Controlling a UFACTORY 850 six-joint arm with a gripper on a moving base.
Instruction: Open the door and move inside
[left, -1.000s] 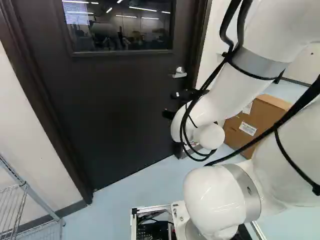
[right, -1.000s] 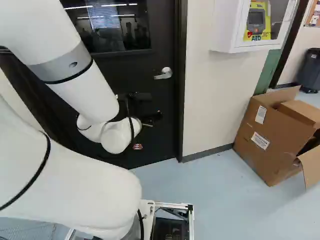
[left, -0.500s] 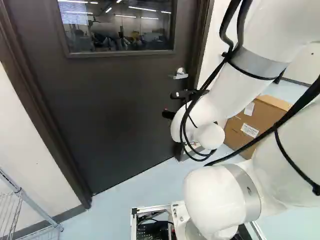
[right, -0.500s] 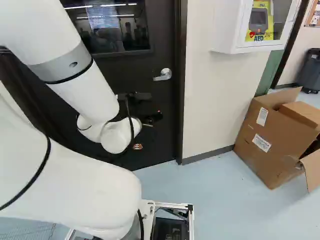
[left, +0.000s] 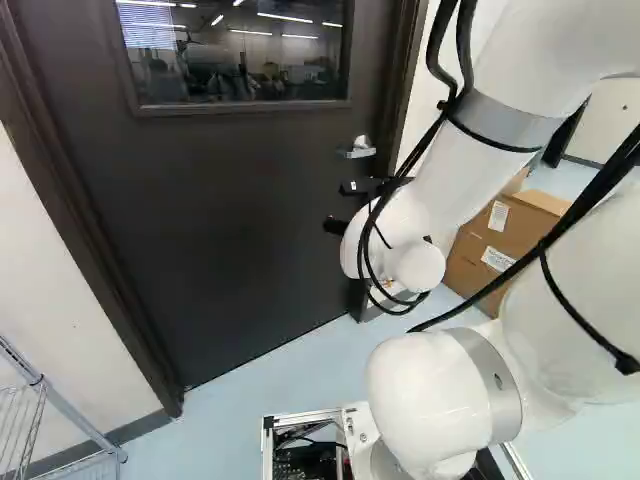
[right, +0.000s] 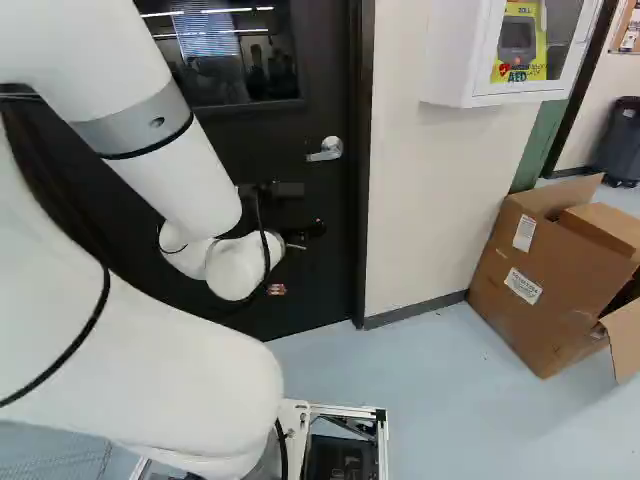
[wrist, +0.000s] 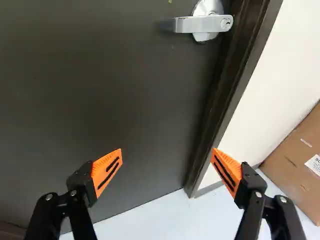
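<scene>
Plainly, the claw (left: 344, 207) gapes by the door (left: 220, 220), a box (right: 535, 280) standing on pale floor (right: 440, 400).

Count: 1 flat dark-brown door (left: 220, 220), 1 rectangular glass window (left: 240, 55) in it, 1 silver metal lever handle (wrist: 200, 24). 1 white jointed arm (left: 440, 400), 1 black gripper (left: 344, 207), 2 black fingers (wrist: 84, 177), 2 orange pads (wrist: 107, 171). 1 open brown cardboard box (right: 540, 270) w/ 2 white rectangular labels (right: 524, 232). 1 white boxy wall cabinet (right: 450, 60), 1 dark grey plastic bin (right: 618, 145), 1 silver wire rack (left: 82, 418).
</scene>
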